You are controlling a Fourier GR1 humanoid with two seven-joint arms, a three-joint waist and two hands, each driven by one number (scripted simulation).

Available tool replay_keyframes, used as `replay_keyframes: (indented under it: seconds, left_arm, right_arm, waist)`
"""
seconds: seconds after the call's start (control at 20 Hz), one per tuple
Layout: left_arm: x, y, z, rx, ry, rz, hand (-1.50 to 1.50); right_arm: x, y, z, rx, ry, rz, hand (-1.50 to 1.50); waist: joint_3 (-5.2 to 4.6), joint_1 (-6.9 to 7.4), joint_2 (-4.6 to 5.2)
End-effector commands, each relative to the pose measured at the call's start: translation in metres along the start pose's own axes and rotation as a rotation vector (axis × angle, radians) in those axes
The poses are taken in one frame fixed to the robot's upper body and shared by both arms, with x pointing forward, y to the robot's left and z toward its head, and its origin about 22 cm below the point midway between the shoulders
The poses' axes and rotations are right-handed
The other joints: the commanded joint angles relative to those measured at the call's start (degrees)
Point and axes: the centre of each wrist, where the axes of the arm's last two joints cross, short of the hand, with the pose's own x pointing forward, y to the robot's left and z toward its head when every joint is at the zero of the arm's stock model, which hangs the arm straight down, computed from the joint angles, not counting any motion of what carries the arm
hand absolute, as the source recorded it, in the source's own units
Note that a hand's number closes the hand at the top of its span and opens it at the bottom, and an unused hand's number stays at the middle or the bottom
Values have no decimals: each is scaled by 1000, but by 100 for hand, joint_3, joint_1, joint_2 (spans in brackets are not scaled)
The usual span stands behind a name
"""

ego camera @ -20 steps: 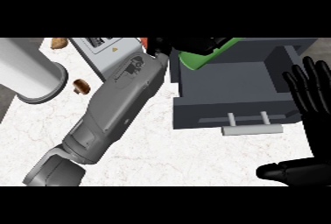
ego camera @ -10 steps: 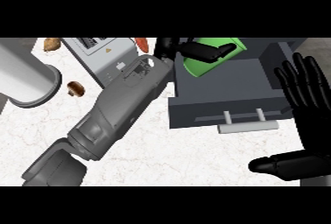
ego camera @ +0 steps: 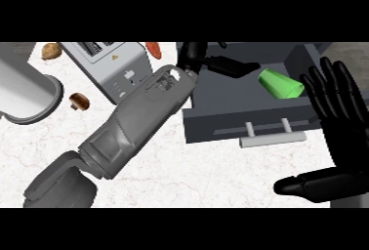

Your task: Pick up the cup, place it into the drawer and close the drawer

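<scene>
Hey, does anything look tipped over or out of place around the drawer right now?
The green cup lies on its side inside the open drawer rather than upright. The left hand is beside it, apart. The right hand rests open at the right edge. Nothing looks spilled.

1. My left forearm (ego camera: pixel 137 127) runs on a long diagonal from the lower left corner up toward the top centre, its grey casing facing up.
2. My left hand (ego camera: pixel 209 61) shows at the top centre, black, with its fingers stretched out to the right and holding nothing.
3. My right hand (ego camera: pixel 338 122) rests at the right edge, open, fingers straight and pointing up.
4. My right thumb (ego camera: pixel 306 184) sticks out to the left, low down.
</scene>
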Motion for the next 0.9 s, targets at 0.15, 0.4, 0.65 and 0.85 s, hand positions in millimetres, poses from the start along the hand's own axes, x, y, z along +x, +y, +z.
replay_keyframes:
  seconds: [0.15,0.4,0.65,0.85]
  left_arm:
    - [-15,-4,13,-5,-18,55,-150]
    - [19,-6,-4,18,-79,166,-150]
    - [25,-11,5,-6,-165,340,-150]
    - [19,-1,2,31,-122,377,-150]
  right_arm:
    - [-5,-3,3,-5,-28,-22,-150]
    - [16,0,-8,27,-9,-81,-150]
    - [3,-11,14,0,-8,-105,-150]
    - [19,-5,11,51,-15,-64,150]
  waist:
    - [-2,31,7]
    - [-9,70,-10]
    - [-9,366,-101]
    - [-13,525,-123]
